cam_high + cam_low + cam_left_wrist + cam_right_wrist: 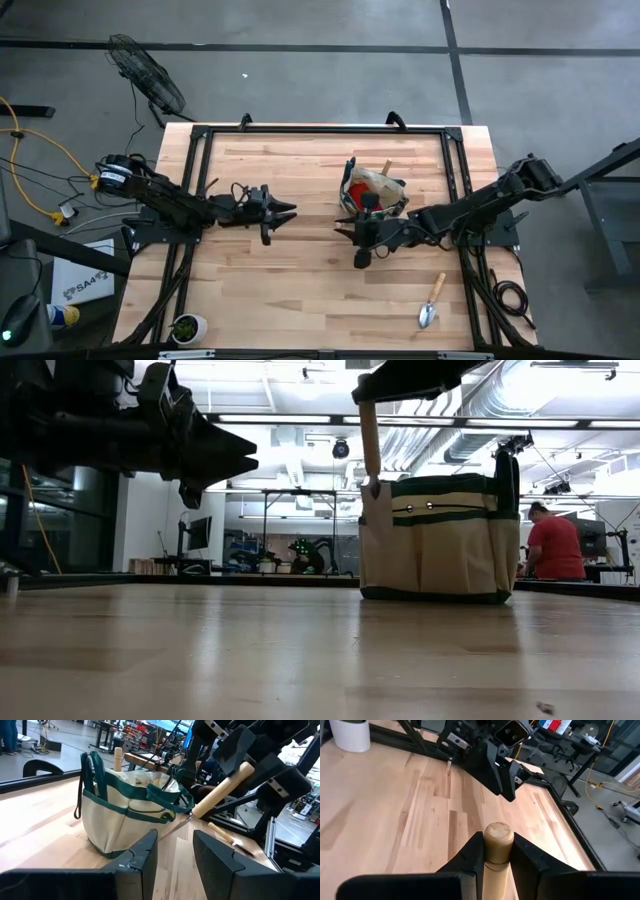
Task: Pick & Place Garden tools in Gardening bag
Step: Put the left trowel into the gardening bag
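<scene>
Placing step: right gripper [497,851], clamped on a wooden tool handle [498,836] beside the gardening bag [440,540], must lower it in; left gripper [175,851] empty, parted.

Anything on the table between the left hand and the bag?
No. In the high view the wood between the left hand and the bag is bare. The right hand, holding a wooden-handled tool, sits beside the bag.
</scene>
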Motion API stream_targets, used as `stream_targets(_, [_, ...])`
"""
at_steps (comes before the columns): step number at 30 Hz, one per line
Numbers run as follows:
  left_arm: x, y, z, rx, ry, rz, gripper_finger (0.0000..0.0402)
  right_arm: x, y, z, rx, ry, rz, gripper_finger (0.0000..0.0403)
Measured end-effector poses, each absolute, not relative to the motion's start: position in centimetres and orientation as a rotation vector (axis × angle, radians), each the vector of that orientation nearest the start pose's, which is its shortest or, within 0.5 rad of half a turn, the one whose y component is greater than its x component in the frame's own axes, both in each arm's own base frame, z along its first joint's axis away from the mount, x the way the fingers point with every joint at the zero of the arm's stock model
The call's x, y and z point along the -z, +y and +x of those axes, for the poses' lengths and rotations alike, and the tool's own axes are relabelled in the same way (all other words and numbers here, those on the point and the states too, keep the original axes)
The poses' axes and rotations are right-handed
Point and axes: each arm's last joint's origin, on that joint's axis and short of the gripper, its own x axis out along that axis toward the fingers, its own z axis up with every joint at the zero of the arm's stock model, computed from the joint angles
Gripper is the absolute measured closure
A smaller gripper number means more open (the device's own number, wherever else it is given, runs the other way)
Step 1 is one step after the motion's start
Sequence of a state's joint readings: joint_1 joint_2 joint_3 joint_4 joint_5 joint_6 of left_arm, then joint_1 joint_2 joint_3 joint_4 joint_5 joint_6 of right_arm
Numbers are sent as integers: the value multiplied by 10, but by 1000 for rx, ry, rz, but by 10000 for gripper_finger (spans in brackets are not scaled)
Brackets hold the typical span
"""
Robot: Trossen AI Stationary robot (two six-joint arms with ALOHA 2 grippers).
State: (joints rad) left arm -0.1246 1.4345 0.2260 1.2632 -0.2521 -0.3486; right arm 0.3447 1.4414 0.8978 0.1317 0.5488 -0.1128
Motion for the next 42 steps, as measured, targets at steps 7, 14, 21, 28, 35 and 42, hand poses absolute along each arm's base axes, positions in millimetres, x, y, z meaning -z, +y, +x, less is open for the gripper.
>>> stream_targets(7, [-162, -20, 222, -118, -74, -358, 279, -253, 90, 298, 210, 394, -347, 344])
stream_targets(14, [-161, -20, 222, -119, -66, -362, 279, -254, 89, 297, 221, 395, -370, 344])
stream_targets(21, [-161, -20, 222, -119, -66, -362, 279, -258, 89, 298, 235, 401, -388, 344])
stream_targets(28, [-161, -20, 222, -119, -66, -365, 279, -273, 90, 300, 231, 417, -414, 344])
stream_targets(35, [-160, -21, 222, -117, -51, -374, 279, -277, 90, 300, 229, 459, -439, 344])
stream_targets(42, [-159, -21, 222, -119, -41, -375, 279, -276, 89, 300, 228, 473, -446, 344])
